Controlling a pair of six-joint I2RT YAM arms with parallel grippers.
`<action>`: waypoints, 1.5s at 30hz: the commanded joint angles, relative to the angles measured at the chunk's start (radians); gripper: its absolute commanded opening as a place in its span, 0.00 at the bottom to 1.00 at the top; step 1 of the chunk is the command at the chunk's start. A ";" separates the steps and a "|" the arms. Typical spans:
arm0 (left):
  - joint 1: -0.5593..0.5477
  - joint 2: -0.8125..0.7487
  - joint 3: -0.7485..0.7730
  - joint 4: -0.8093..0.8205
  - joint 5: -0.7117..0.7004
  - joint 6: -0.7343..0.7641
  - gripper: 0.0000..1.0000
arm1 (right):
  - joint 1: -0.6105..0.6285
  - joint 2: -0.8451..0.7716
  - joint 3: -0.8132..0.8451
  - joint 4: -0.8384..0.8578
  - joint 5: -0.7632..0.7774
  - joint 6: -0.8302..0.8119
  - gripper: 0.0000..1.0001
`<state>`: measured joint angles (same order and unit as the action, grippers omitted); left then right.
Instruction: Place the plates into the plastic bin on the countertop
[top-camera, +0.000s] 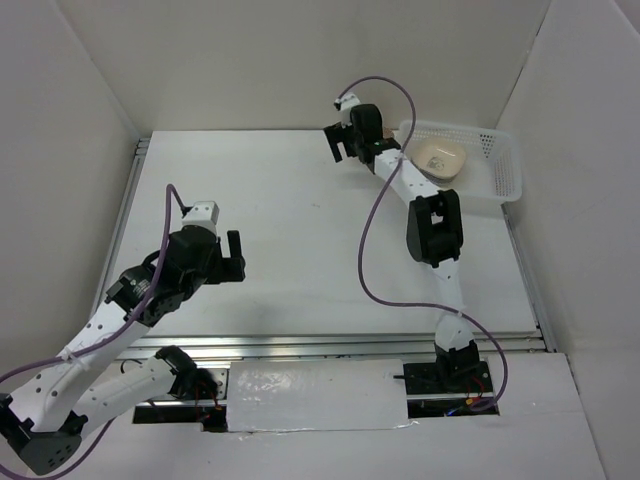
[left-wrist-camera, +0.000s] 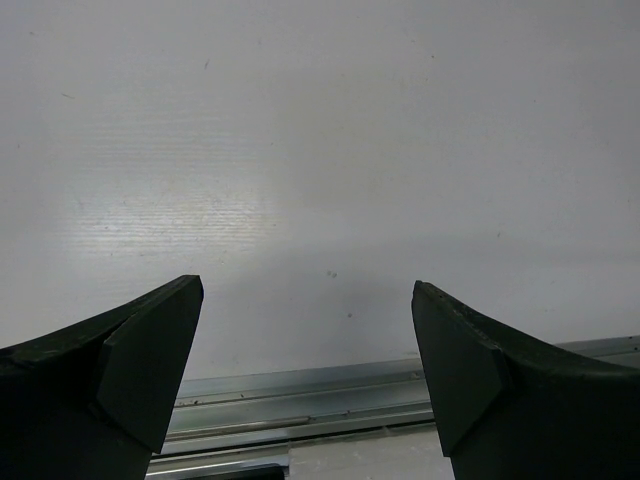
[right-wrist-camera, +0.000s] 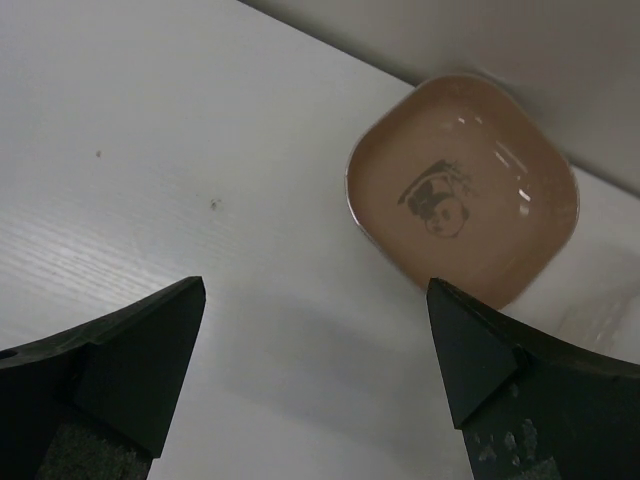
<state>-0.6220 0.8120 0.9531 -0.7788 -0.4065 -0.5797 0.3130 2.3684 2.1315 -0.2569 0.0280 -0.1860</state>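
L gripper (top-camera: 236, 258), lower left in top view, jaws spread wide, empty, over countertop (top-camera: 280, 200). R gripper (top-camera: 338, 143), upper centre, likewise spread & empty; brown plate (right-wrist-camera: 462, 190) sits on the surface, upper right in R wrist view. Cream plate (top-camera: 443, 158) lies in plastic bin (top-camera: 507, 165), upper right.

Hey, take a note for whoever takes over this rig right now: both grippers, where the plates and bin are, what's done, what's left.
The left gripper is open and empty, over the countertop.
The right gripper is open and empty, short of the brown plate, which lies by the back wall.
The plastic bin is in the far right corner, with the cream plate inside.
Done: one plate binned.
To do: the brown plate. No other plates are in view.
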 joint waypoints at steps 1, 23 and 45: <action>0.007 0.000 0.003 0.036 0.018 0.020 0.99 | 0.035 0.093 0.048 0.106 0.102 -0.235 1.00; 0.007 0.004 -0.011 0.069 0.100 0.053 0.99 | -0.032 0.273 0.265 0.007 -0.082 -0.406 1.00; 0.007 0.030 -0.008 0.075 0.130 0.073 0.99 | -0.091 0.264 0.205 -0.061 -0.106 -0.543 0.28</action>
<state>-0.6193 0.8486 0.9424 -0.7383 -0.2878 -0.5297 0.2104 2.6404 2.3466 -0.3325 -0.0776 -0.7013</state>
